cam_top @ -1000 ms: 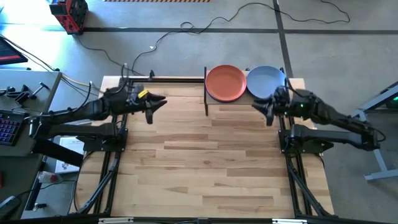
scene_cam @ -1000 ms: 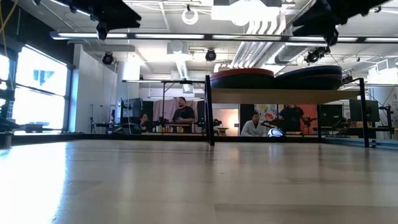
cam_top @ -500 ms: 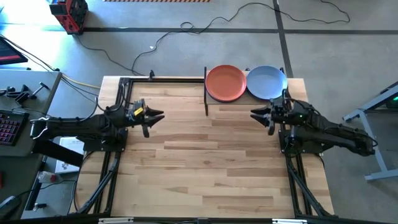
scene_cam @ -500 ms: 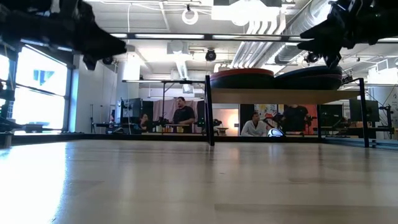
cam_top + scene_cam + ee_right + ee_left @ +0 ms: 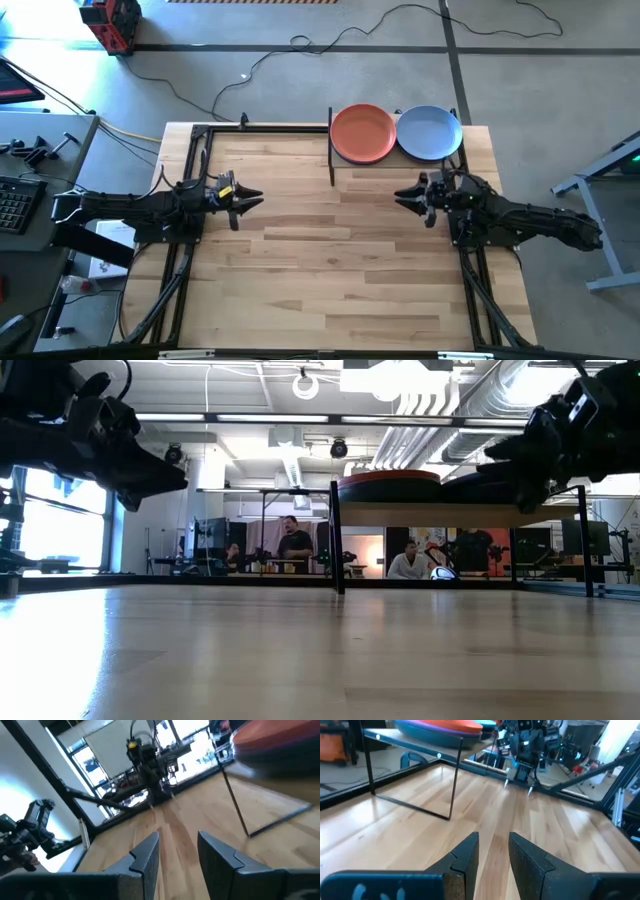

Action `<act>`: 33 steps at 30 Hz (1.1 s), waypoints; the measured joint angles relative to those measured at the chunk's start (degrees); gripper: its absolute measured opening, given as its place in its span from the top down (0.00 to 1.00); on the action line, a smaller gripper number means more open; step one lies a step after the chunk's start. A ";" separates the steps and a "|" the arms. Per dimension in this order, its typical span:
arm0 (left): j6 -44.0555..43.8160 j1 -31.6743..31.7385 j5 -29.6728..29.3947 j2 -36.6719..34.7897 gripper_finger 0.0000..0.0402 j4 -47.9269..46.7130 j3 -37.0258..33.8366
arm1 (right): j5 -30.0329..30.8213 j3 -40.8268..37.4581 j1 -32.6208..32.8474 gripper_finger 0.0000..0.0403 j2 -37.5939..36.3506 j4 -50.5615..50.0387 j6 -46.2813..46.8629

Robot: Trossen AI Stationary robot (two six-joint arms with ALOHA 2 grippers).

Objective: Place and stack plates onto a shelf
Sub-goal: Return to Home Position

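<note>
**Stacking apparently finished, both claws empty**

Left claw (image 5: 252,198): released, fingers parted a little with nothing between them (plainest in its own wrist view), hanging well above the worktop (image 5: 330,270). Right claw (image 5: 404,196): likewise released and empty, directly opposite the left one, tips turned toward it, well apart.

Just beyond the right claw, on the far side, the shelf (image 5: 420,513), carrying two stacks side by side. Orange plate (image 5: 363,133) topping the stack on the left claw's side. Light blue plate (image 5: 429,132) topping the one almost straight behind the right claw. No plate to be seen on the worktop around either claw.

Judged from that: placing and stacking done, nothing left but parking the arms.

From above, only the two top plates on show, everything under them hidden. From worktop height, instead, both stacks edge-on, with dark layers under the tops, though too merged to count.

In the left wrist view alone, what looks like a purple band under the orange. Also only at worktop height: people in the room far behind the shelf.
</note>
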 joint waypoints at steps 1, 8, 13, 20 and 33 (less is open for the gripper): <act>-0.54 0.00 -0.02 -0.01 0.77 -0.19 0.00 | -0.35 -0.37 0.00 0.71 0.02 -0.24 0.23; -5.95 0.01 -0.04 -0.01 0.78 0.08 0.02 | -0.35 -0.30 0.46 0.71 0.00 -1.81 -2.07; -11.78 0.02 -0.06 -0.01 0.79 -0.96 0.07 | -0.12 -0.30 0.46 0.71 0.02 -2.40 -1.39; -15.88 0.04 -0.11 -0.01 0.78 -12.44 0.07 | -0.09 -0.32 0.46 0.71 0.02 -9.86 3.25; -7.29 0.04 0.29 0.85 0.78 -13.33 0.07 | 0.10 -0.32 0.46 0.71 0.11 -11.39 2.38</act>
